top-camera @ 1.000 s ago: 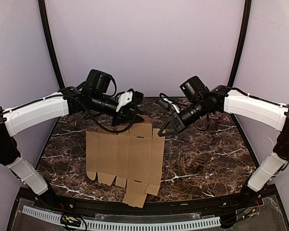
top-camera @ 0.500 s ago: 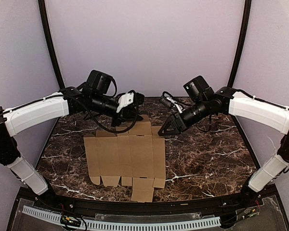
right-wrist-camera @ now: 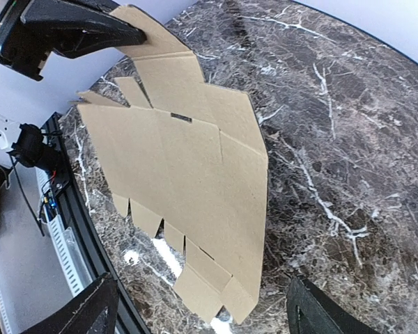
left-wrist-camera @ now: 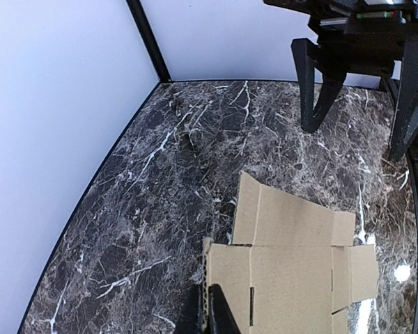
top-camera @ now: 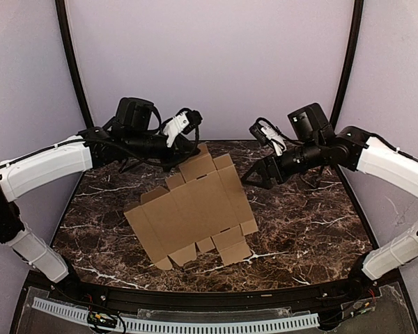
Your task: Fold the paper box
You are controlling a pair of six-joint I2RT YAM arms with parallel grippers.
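While the flat brown paper box slants over the middle of the table in the top view, its far flap is raised off the table and its near flaps lie low at the surface. The left end effector hangs above the table's far left part, its fingers pressed together on that raised far flap. The right end effector hangs above the table's far right part with its fingers spread, apart from the cardboard and holding nothing.

From the left wrist, the left end effector shows two dark fingers pinching the corrugated edge of the paper box, and the unfolded sheet with its flaps and slots slopes down toward the table. The right end effector stands spread above the table beyond.

From the right wrist, the right end effector shows its two fingers wide apart at the bottom corners, empty. Below, the paper box lies open above the table, and the left end effector grips its top flap.
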